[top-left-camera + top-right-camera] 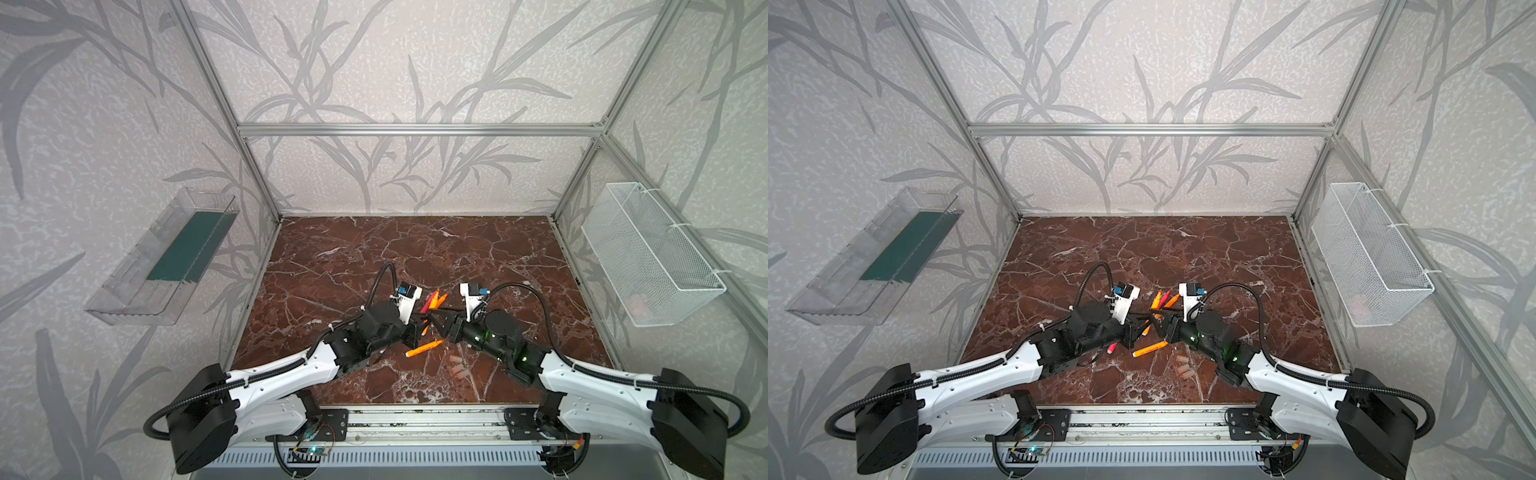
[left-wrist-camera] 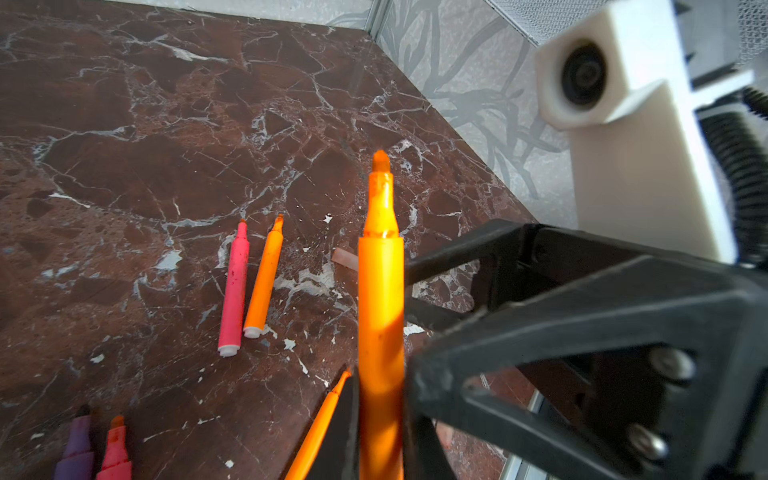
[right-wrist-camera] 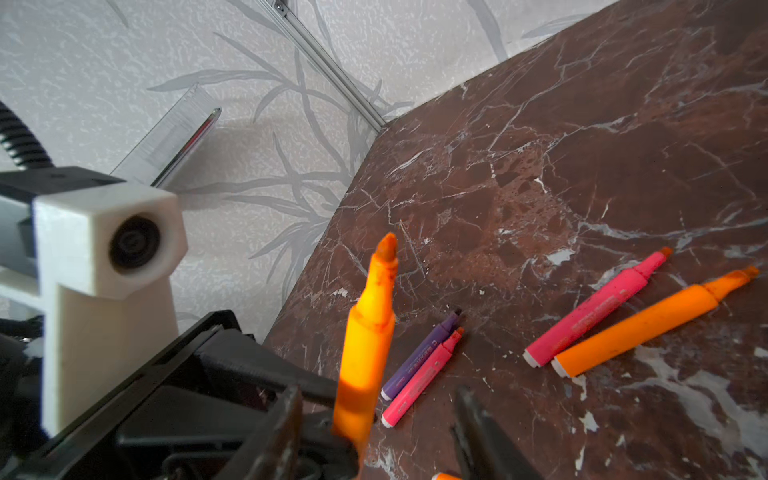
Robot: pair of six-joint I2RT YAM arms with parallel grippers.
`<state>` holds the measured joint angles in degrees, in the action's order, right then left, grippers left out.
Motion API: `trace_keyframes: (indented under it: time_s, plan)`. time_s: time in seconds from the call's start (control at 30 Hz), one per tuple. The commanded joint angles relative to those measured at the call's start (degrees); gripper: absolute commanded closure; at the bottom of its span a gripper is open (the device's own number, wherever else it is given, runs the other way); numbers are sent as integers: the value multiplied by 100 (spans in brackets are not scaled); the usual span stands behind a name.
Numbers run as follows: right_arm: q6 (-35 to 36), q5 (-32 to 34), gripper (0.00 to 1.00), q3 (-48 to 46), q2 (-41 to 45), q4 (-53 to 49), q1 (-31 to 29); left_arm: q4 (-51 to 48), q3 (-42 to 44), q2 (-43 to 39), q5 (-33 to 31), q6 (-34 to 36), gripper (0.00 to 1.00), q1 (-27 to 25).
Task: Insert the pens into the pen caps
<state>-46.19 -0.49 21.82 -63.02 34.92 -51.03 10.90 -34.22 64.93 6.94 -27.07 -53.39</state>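
In both top views my two grippers meet near the middle of the marble table (image 1: 353,257). My left gripper (image 2: 380,419) is shut on an orange pen (image 2: 380,291) (image 3: 368,345), held clear of the table with its tip bare. My right gripper (image 3: 378,399) is open, one jaw on each side of that pen and a gap showing. Pink (image 2: 235,291), orange (image 2: 264,278), purple (image 3: 419,353) and red-pink (image 3: 424,378) pens lie loose. Another orange pen (image 1: 424,348) lies nearer the front. Pale pen caps (image 1: 457,365) lie in a cluster near the right arm, and one cap (image 2: 345,258) peeks from behind the held pen.
A clear plastic tray (image 1: 166,257) hangs on the left wall. On the right wall hangs a white mesh basket (image 1: 648,257). Aluminium frame posts stand at the table's back corners. The two wrist cameras are close to each other above the pens.
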Motion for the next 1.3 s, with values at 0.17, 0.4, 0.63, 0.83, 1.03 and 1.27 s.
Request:
trace_keyframes:
  time_s: [0.17,0.4,0.63,0.83,1.03,1.27]
  plan:
    - [-209,226,53,131,-43,455,-74,277,186,-104,329,-9,100,11]
    - [-367,320,73,118,-43,399,-116,222,113,16,337,18,100,10]
    - [-527,525,90,68,-49,384,-162,-88,-122,124,287,19,100,11]
    - [-484,605,100,76,50,334,-168,-1114,-470,-60,-381,-470,26,12]
    - [-444,461,100,133,58,389,-177,-1939,-457,-779,-1153,-1271,1,53]
    - [-471,599,100,-137,217,534,-179,-2026,-673,-1046,-228,-202,16,463]
